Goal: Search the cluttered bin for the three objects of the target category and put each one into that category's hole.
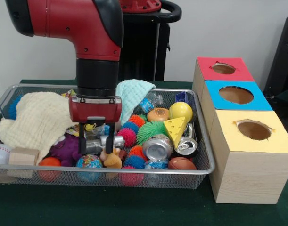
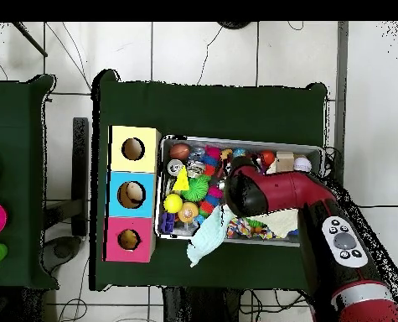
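Observation:
The wire mesh bin (image 1: 111, 171) holds mixed clutter; in the overhead view its rim (image 2: 244, 141) lies right of the boxes. My gripper (image 1: 95, 142) reaches down into the bin's middle, open, with its fingers (image 1: 82, 141) on either side of a small silver can (image 1: 114, 140) lying on its side. I cannot tell if they touch it. Two more cans lie to the right: a crushed silver one (image 1: 157, 148) and one showing its top (image 1: 186, 145). The red-faced hole (image 1: 223, 68) is the far one on the wooden boxes, but the bottom one in the overhead view (image 2: 129, 240). The arm (image 2: 261, 191) hides the gripper there.
In the bin: cream cloth (image 1: 37, 120), mint cloth (image 1: 134, 96), cheese wedge (image 1: 176, 129), yellow ball (image 1: 181, 111), burger toy (image 1: 158, 114), green spiky ball (image 1: 151, 130), wooden block (image 1: 23, 157), baseball (image 1: 0, 153), football (image 1: 181, 164). Blue hole (image 1: 236, 94) and yellow hole (image 1: 253, 130) stand nearer.

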### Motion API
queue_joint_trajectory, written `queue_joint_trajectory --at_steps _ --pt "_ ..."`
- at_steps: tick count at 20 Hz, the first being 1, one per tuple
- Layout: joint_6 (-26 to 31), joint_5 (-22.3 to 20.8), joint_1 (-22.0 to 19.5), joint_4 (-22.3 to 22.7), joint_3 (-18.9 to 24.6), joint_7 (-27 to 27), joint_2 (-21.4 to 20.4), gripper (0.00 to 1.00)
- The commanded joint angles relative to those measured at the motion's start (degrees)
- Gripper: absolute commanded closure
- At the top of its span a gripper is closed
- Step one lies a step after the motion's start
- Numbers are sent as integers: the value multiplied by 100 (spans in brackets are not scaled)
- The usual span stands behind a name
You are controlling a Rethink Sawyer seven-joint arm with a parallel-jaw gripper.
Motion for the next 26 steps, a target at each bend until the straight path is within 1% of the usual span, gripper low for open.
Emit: queue_joint_trajectory --at_steps 1,5,7,12,16,18,24,26 --pt "845 67 -155 227 164 -205 227 0" --pt "929 42 -217 214 203 -249 331 0" --pt "991 57 -264 245 245 -292 293 0" --pt "1068 117 -422 471 359 -348 108 0" --pt "1090 147 -414 648 391 -307 -85 0" --pt "1144 158 -479 712 445 -382 -176 0" --pt "1084 166 -346 807 412 -227 -213 0" --pt "1042 180 -358 859 435 -200 -222 0"
